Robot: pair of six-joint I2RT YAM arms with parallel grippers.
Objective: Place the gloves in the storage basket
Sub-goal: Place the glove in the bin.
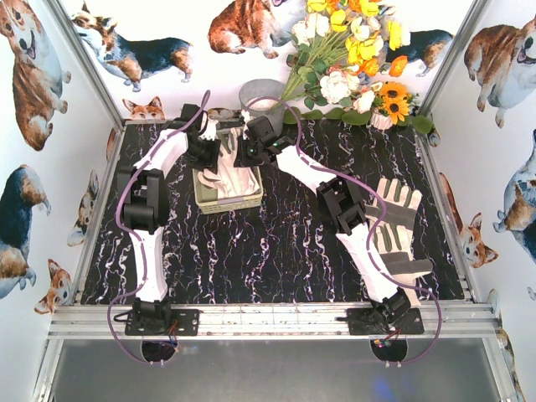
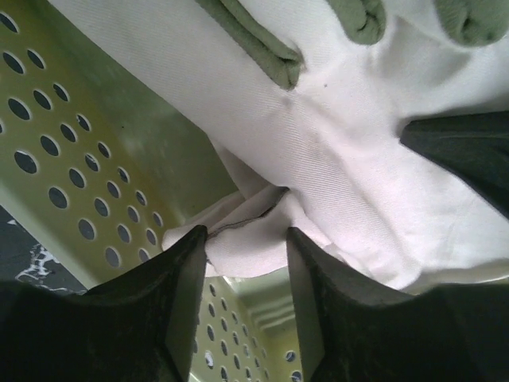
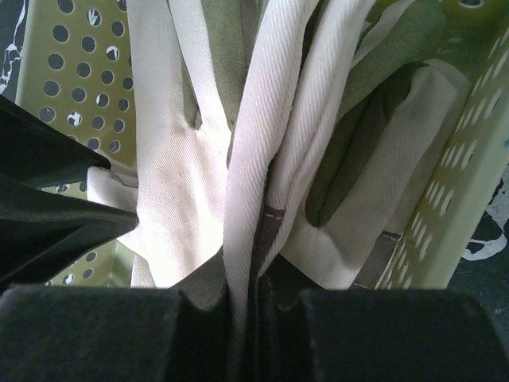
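Note:
The pale yellow-green storage basket (image 1: 251, 201) stands at the back middle of the table, with cream-white gloves (image 1: 230, 177) lying in it. My right gripper (image 1: 247, 155) hangs over the basket's far end. In the right wrist view it (image 3: 253, 294) is shut on a fold of a cream glove (image 3: 254, 159) with grey patches, which hangs down into the basket (image 3: 71, 72). My left gripper (image 1: 207, 153) is beside it at the basket's far left corner. Its jaws (image 2: 245, 239) stand apart, and a glove's edge (image 2: 246, 251) lies across their tips. More gloves (image 1: 400, 222) lie on the table beside the right arm.
A grey metal bucket (image 1: 261, 92) stands behind the basket. A bunch of yellow and white flowers (image 1: 352, 50) fills the back right corner. Walls printed with dogs close in the table on three sides.

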